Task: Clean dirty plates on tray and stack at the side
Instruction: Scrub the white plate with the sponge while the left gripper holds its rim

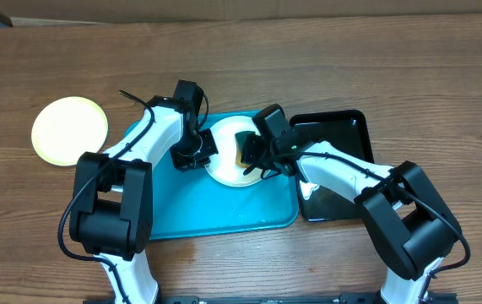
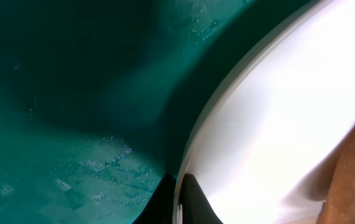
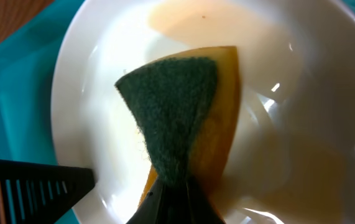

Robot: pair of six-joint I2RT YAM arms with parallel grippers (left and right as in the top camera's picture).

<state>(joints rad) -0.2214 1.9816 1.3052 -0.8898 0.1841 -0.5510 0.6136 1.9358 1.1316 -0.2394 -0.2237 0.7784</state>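
We see the turquoise tray (image 1: 224, 221) lying in the middle of the wooden tabletop (image 1: 350, 51), and one white plate (image 1: 224, 171) sits on it, near the far right corner. The left tool (image 1: 197, 154) is at the left edge of this plate. In the left wrist view its two dark fingertips (image 2: 197, 202) are closed on the rim, one on the outer side over the tray floor (image 2: 71, 124) and one on the inner side, so it is clamped on the white plate (image 2: 289, 112). The right tool (image 1: 253, 158) reaches over the plate from the right side and is gripping a sponge (image 1: 246, 149). In the right wrist view the sponge (image 3: 171, 106) is yellow with a dark green scouring face, and it lies against the inside of the white plate (image 3: 289, 149), held from below by the right tool (image 3: 174, 196). The plate surface shows pale brownish patches near its rim. A yellow-green plate (image 1: 69, 130) lies alone on the tabletop, well apart to the left of the tray. A glossy black tray (image 1: 342, 131) lies just beside the right side of the turquoise one.
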